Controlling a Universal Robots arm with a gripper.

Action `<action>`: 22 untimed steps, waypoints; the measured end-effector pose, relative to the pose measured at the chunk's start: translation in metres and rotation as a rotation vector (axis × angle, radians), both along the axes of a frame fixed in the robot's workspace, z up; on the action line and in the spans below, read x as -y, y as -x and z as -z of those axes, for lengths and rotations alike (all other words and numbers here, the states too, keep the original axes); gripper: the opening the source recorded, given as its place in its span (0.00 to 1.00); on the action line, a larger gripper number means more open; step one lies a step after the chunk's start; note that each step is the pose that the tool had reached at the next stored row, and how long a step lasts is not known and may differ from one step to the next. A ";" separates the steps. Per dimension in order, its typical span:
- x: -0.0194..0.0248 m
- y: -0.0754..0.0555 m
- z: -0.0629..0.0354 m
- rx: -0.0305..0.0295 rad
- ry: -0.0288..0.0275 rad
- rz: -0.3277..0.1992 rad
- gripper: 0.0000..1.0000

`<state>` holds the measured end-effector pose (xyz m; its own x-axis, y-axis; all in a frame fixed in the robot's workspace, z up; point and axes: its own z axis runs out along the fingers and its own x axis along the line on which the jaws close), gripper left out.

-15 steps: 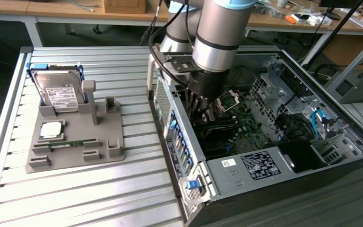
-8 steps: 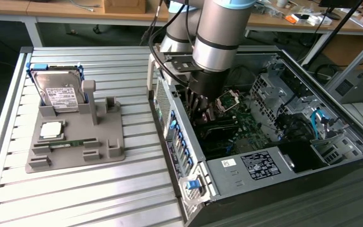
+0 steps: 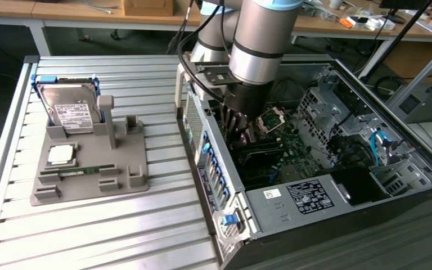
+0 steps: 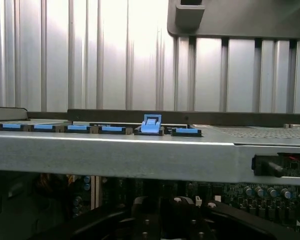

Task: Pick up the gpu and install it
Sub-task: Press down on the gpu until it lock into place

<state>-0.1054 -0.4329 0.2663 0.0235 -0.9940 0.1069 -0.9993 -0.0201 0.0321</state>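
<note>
Claw (image 3: 240,130): closed, down inside computer case (image 3: 396,169) over motherboard (image 3: 291,149) | gpu: orientation cannot tell

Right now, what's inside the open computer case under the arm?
Inside the computer case: the green motherboard, a grey power supply with a white label, blue cables, and the gripper lowered in near the rear wall. The arm covers whatever sits directly beneath it.

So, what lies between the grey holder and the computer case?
In the exterior view, bare ribbed table lies between the grey holder and the computer case.
</note>
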 end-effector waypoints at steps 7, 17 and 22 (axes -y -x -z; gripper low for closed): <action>0.0027 0.003 -0.0089 -0.0001 0.0002 0.000 0.11; 0.0027 0.003 -0.0089 -0.0002 0.0004 0.000 0.11; 0.0027 0.003 -0.0089 -0.0001 0.0003 0.000 0.11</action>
<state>-0.1082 -0.4356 0.2752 0.0234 -0.9940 0.1072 -0.9993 -0.0201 0.0322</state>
